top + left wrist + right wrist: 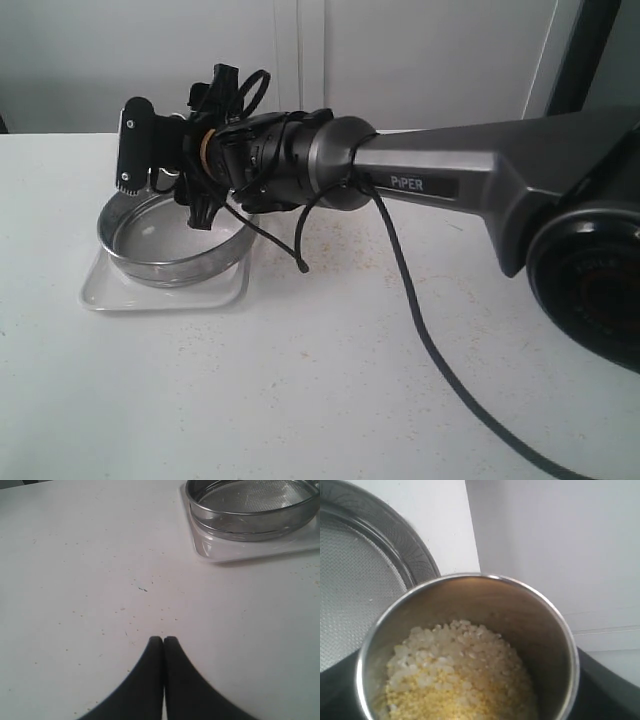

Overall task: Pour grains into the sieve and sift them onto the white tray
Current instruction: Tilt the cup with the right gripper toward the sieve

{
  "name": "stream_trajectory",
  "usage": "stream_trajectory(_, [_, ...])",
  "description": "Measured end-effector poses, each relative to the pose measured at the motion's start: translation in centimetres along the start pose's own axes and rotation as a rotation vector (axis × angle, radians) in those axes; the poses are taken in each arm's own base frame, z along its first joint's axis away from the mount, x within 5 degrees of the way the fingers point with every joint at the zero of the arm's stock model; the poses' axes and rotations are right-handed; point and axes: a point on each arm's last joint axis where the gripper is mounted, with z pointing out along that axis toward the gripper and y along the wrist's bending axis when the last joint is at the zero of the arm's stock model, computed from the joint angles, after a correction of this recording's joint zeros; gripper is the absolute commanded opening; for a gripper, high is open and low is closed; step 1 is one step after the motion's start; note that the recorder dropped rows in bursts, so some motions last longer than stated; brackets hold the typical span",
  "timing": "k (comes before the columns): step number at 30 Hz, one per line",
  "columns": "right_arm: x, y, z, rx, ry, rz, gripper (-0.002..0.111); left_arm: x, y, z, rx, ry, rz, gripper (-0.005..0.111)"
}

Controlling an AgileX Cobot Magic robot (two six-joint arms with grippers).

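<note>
1. Hovering just above the worktop (75,580), the left gripper (163,640) has its two dark fingertips pressed together, with nothing between them. Tiny specks (125,611) are scattered over the surface ahead of it.
2. Over the worktop's near part runs a black cable (420,330), hanging from the right arm (440,175), which reaches across from the right edge towards the left.
3. The right gripper (165,170) stands wide, its jaws clamped on either side of a small steel cup (485,600), which it holds above the sieve.
4. The grains (460,680) lie inside the cup, with fine yellow granules at one side and whitish rice-like grains next to them.
5. The sieve (130,255) sits in the white tray (110,295) on the left half of the worktop, nearer the far edge than the near one. The tray's corners show past the steel ring.
6. Beyond the far edge is a pale wall (420,60).
</note>
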Motion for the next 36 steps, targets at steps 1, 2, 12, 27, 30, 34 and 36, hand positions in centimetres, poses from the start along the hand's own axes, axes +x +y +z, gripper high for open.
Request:
stream_trajectory(1, [-0.1, 0.1, 0.0, 0.0, 0.001, -0.012, 0.0, 0.0, 0.0, 0.0, 0.0, 0.0, 0.0, 0.0])
stream_trajectory(2, [0.0, 0.0, 0.0, 0.003, 0.004, -0.027, 0.0, 0.0, 0.0, 0.0, 0.0, 0.0, 0.0, 0.0])
stream_trajectory(12, [0.3, 0.8, 1.2, 0.009, 0.047, -0.151, 0.0, 0.0, 0.0, 0.0, 0.0, 0.0, 0.0, 0.0])
stream_trajectory(27, [0.0, 1.0, 1.8, 0.019, 0.08, -0.326, 0.0, 0.0, 0.0, 0.0, 0.0, 0.0, 0.0, 0.0])
stream_trajectory(30, [0.1, 1.0, 1.8, 0.019, 0.084, -0.351, 0.0, 0.0, 0.0, 0.0, 0.0, 0.0, 0.0, 0.0])
stream_trajectory(34, [0.2, 1.2, 2.0, 0.014, 0.086, -0.385, 0.0, 0.0, 0.0, 0.0, 0.0, 0.0, 0.0, 0.0])
stream_trajectory(36, [0.3, 1.3, 2.1, 0.01, 0.09, -0.4, 0.0, 0.0, 0.0, 0.0, 0.0, 0.0, 0.0, 0.0])
